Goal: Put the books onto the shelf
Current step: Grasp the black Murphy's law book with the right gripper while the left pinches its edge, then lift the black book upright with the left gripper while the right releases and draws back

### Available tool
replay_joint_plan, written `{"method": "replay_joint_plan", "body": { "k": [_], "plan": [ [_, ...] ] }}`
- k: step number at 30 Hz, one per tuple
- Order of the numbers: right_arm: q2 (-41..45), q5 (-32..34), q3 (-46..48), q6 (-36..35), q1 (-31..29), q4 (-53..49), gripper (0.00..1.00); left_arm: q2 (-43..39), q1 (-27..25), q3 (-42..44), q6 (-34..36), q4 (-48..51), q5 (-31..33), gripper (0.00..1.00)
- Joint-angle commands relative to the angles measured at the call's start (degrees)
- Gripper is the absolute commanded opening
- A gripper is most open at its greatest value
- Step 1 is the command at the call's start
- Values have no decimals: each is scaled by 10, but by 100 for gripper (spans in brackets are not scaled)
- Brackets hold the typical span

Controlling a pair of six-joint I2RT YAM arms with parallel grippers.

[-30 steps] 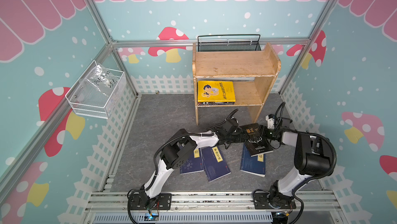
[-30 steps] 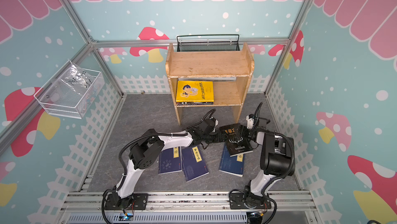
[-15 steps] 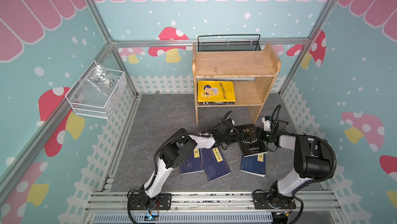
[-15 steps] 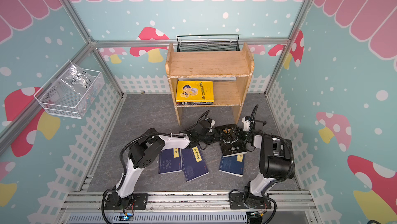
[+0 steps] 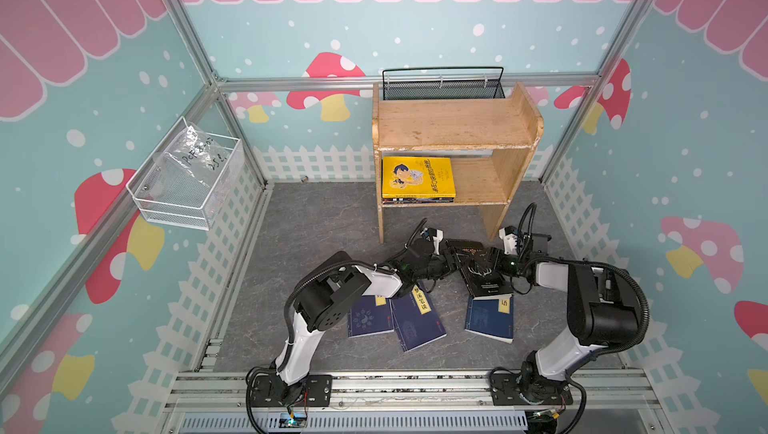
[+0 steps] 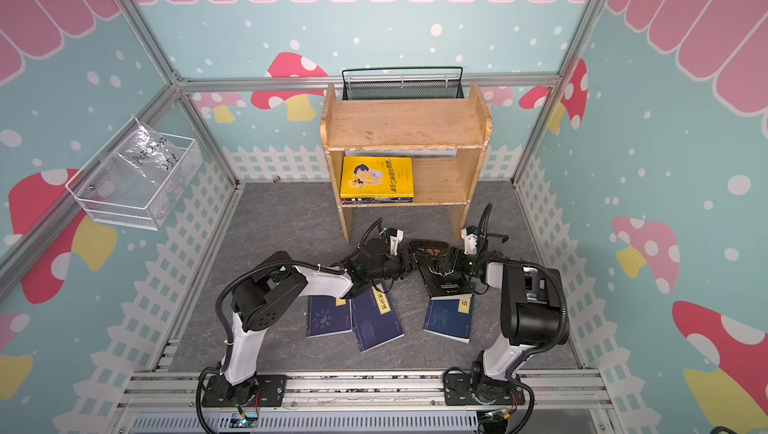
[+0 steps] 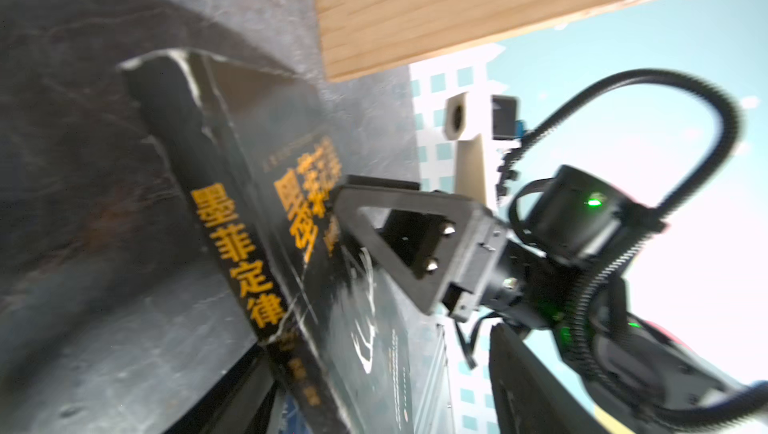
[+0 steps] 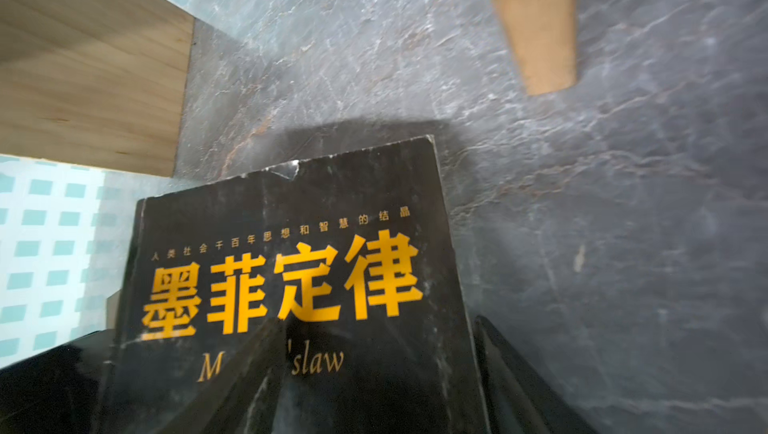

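A black book (image 5: 478,271) (image 6: 441,276) with orange title (image 8: 291,286) hangs tilted just above the floor before the wooden shelf (image 5: 453,124) (image 6: 403,124). My right gripper (image 5: 492,263) (image 8: 374,390) is only partly shut on it, one finger (image 7: 395,236) lying on the cover. My left gripper (image 5: 451,261) (image 7: 386,398) straddles the spine edge (image 7: 245,253), jaws open with a gap to the cover. A yellow book (image 5: 417,176) tops a small stack on the lower tier. Three navy books (image 5: 370,319) (image 5: 415,321) (image 5: 490,319) lie on the floor.
The shelf's two front legs (image 5: 380,224) (image 5: 492,219) stand close behind both grippers. A black mesh basket (image 5: 442,86) sits behind the shelf's top. A white wire basket (image 5: 187,178) holding a plastic bag hangs on the left wall.
My right gripper has carried the black book a little to the left, into the left gripper's jaws. The left jaws have narrowed around the book's spine edge.
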State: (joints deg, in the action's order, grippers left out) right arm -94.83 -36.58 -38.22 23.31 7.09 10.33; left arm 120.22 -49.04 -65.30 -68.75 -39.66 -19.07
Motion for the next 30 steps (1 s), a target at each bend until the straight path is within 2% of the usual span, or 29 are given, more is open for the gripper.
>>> {"method": "replay_joint_plan", "body": {
  "k": [1,11,21,26,30],
  "plan": [
    [12,-29,12,8,-10,-10,71,-22,4,-1,-23,-53,4,73],
    [40,-41,27,25,-12,13,71,-18,4,-28,-8,82,32,53],
    [37,-67,34,42,-19,41,71,-15,1,-32,3,94,31,22],
    [63,-70,41,49,-23,42,70,-39,0,-14,12,99,40,12],
    [116,-74,46,69,-23,38,70,-91,-3,11,46,133,52,8]
  ]
}}
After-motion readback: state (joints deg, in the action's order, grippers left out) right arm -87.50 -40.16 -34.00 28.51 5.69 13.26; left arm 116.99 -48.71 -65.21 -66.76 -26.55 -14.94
